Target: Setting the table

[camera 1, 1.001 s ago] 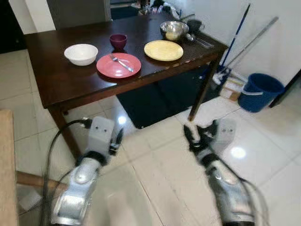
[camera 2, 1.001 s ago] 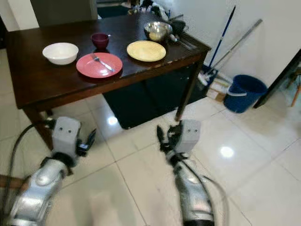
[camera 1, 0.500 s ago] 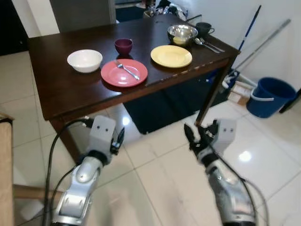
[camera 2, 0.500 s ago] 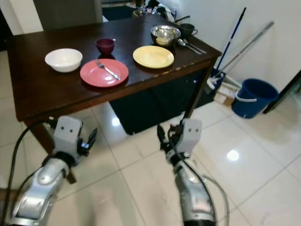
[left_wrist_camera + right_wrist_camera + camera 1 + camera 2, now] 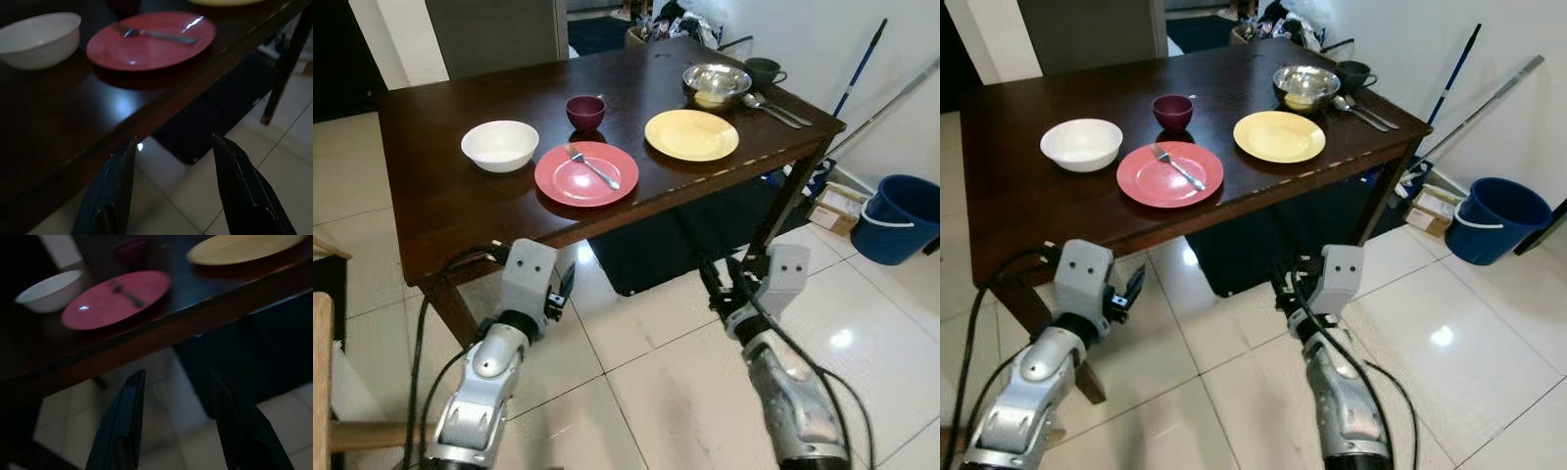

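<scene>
Pale floor tiles ran up to a dark wooden table (image 5: 440,196), and I had both arms raised short of its near edge. My left gripper (image 5: 168,191) and right gripper (image 5: 178,423) each stood with fingers well apart, holding nothing, aimed at the tabletop.

On the table sat a white bowl (image 5: 499,144), a maroon cup (image 5: 585,111), a red plate (image 5: 585,173) and a yellow plate (image 5: 691,134), with a steel bowl (image 5: 716,83), a dark mug (image 5: 765,70) and spare cutlery (image 5: 773,106) at the far right corner.

I judged the step was closing in on the table. To do it well I would stop square to the edge, near the red plate, before lifting an arm over.

A fork (image 5: 592,165) lay on the red plate, its long axis slanting across it, tines toward the cup, handle toward the near right.
</scene>
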Robot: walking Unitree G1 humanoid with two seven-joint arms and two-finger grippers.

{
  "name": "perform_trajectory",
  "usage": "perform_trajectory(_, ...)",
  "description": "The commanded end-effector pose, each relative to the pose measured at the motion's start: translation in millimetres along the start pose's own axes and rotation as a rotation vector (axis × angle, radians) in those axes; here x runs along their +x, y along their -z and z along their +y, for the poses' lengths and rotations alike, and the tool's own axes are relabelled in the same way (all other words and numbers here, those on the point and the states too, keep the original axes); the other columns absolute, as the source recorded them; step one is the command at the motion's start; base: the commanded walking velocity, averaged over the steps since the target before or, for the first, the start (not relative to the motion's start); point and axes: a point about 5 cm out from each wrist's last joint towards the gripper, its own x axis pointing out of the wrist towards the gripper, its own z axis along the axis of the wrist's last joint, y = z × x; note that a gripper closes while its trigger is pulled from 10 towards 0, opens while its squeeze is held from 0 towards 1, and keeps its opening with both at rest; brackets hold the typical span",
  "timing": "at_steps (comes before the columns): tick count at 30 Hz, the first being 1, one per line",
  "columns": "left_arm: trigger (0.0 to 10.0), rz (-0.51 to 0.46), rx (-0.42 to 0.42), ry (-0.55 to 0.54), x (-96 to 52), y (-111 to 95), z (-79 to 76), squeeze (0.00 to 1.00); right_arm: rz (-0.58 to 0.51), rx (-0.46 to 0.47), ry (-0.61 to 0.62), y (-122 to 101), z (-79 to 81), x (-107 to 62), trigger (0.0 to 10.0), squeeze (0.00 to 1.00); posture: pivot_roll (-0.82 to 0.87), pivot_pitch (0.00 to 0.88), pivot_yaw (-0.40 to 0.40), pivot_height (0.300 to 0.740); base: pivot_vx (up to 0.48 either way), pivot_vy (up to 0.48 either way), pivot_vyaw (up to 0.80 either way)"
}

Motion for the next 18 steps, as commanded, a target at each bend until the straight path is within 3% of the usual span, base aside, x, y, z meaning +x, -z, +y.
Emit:
perform_trajectory(1, 10.0, 0.012, -0.007, 0.01, -0.1, 2.8, -3.7, 0.0, 0.012, -0.007, 0.025, 2.5, -6.6, -2.8, 10.0, 0.0, -0.08, 0.003, 0.03, 0.74, 0.379, 0.0, 0.0)
perform_trajectory(11, 10.0, 0.019, -0.002, 0.013, -0.7, 4.6, -4.5, 0.0, 0.023, -0.006, 0.014, 5.2, -6.2, -3.6, 10.0, 0.0, -0.08, 0.002, 0.031, 0.74, 0.345, 0.0, 0.0)
perform_trajectory(18, 10.0, 0.035, 0.012, -0.007, -8.5, 11.7, -0.6, 0.0, 0.105, -0.013, -0.089, 20.8, 3.5, -11.2, 10.0, 0.0, -0.08, 0.005, 0.033, 0.74, 0.0, 0.0, 0.0)
